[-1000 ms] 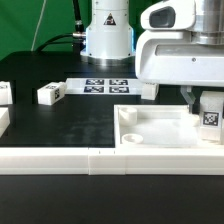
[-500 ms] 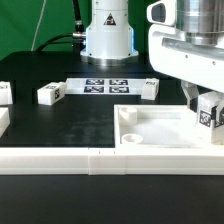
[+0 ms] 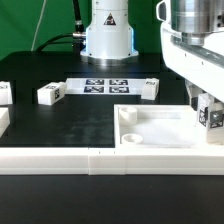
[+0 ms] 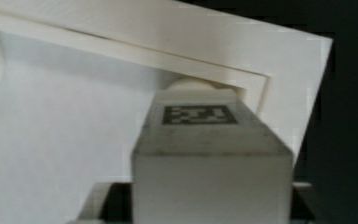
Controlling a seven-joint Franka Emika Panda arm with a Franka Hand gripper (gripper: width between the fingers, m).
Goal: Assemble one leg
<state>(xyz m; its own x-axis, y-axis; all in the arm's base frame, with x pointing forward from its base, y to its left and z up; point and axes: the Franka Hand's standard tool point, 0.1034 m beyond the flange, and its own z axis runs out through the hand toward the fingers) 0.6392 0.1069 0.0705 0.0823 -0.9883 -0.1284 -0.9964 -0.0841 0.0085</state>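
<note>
My gripper [image 3: 206, 108] is shut on a leg [image 3: 211, 116], a small white block with a black-and-white tag. It holds the leg upright at the corner of the large white tray-like top [image 3: 160, 128] on the exterior view's right. In the wrist view the leg [image 4: 208, 150] fills the space between the jaws of the gripper [image 4: 208, 208]. Its tagged end points at the top's raised corner rim [image 4: 229, 75]. I cannot tell whether the leg touches the top.
Three more legs lie on the black table: one [image 3: 50, 94] at the left, one [image 3: 5, 93] at the left edge, one [image 3: 150, 88] behind the top. The marker board [image 3: 105, 86] lies at the back. A long white rail [image 3: 90, 160] runs along the front.
The gripper with the leg has stayed nearly in place, at the top's right side. The loose legs and the top have not moved.
</note>
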